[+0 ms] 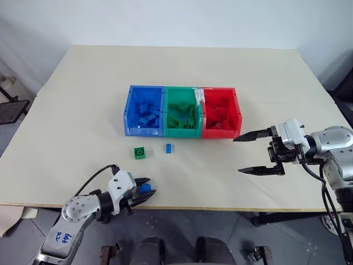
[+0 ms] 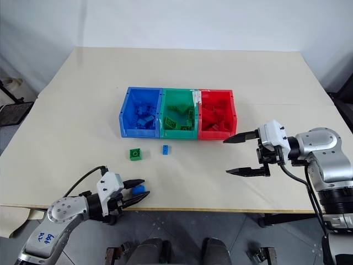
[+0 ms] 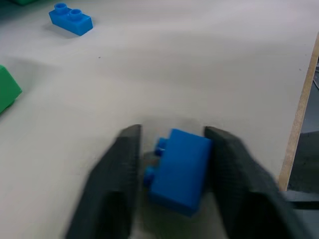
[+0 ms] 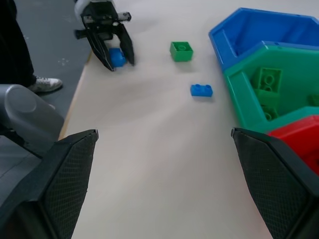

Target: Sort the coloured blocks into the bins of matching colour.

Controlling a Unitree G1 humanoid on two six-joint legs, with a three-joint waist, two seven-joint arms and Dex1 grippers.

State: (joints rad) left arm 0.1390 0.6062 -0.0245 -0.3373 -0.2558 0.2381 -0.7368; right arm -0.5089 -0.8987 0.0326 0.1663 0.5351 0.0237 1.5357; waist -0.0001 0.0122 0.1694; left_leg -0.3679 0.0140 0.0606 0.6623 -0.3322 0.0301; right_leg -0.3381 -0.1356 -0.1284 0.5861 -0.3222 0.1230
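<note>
Left gripper (image 1: 144, 192) closed around a small blue studded plastic brick (image 3: 179, 169) near the table's (image 1: 231, 83) front edge. Right gripper (image 1: 253, 153) wide open, empty. Pick-up step; next likely lifting and carrying to the blue plastic bin (image 1: 132, 113).

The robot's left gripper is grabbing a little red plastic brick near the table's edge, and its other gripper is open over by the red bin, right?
Not quite: the small studded plastic brick between the left gripper fingers is blue, not red, as the left wrist view shows. The rest holds: it sits near the edge of the beige table, and the right gripper stands open near the red plastic bin.
</note>
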